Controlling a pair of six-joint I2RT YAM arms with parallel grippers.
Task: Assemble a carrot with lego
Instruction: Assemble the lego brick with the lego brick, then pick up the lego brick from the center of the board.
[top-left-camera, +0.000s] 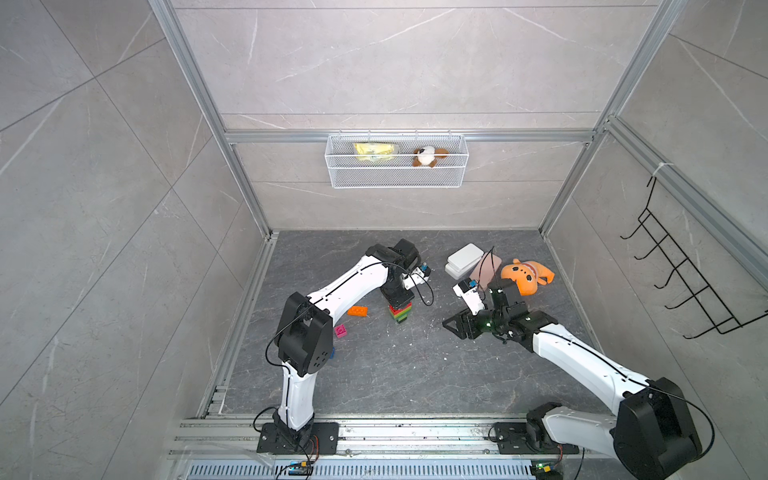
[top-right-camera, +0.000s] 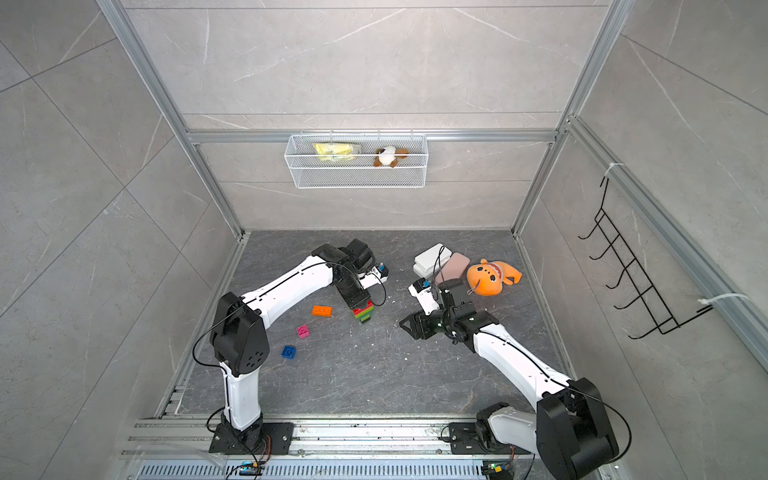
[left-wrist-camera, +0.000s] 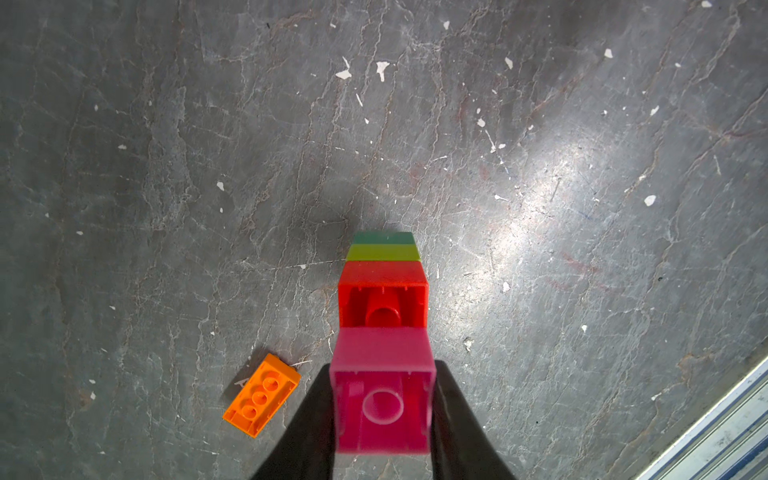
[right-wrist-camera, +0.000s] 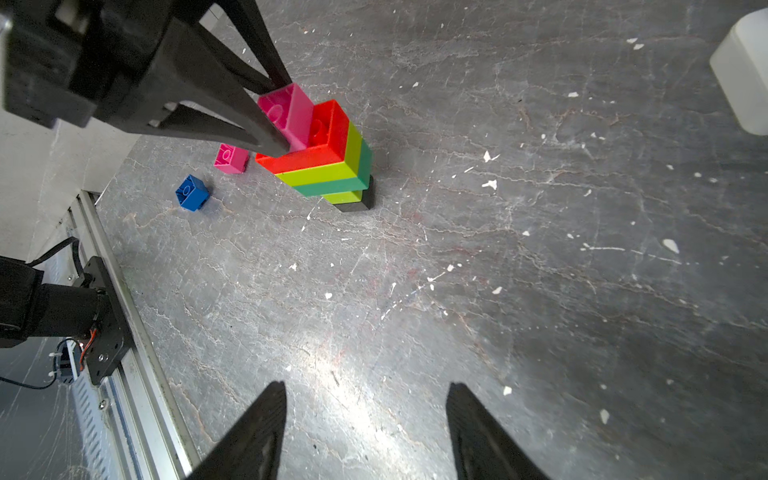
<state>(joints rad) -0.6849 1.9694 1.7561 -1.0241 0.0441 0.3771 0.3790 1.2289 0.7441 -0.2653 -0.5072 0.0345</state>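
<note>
The carrot stack (right-wrist-camera: 328, 158) counts six layers in the right wrist view, upper left of centre: black, lime, green, lime, red, and the top pink brick (right-wrist-camera: 291, 114). Three loose bricks lie on the counter (top-right-camera: 415, 374), left of centre in a top view: one orange brick (top-right-camera: 322, 310), one loose pink brick (top-right-camera: 303, 331), one blue brick (top-right-camera: 289, 352). Plush toys number two: an orange plush (top-right-camera: 488, 278) at centre right and a brown-and-white plush (top-right-camera: 388, 156) in the one wire basket (top-right-camera: 357, 180), upper middle, beside one yellow packet (top-right-camera: 336, 152). One black hook rack (top-right-camera: 638, 276) hangs at far right.
</note>
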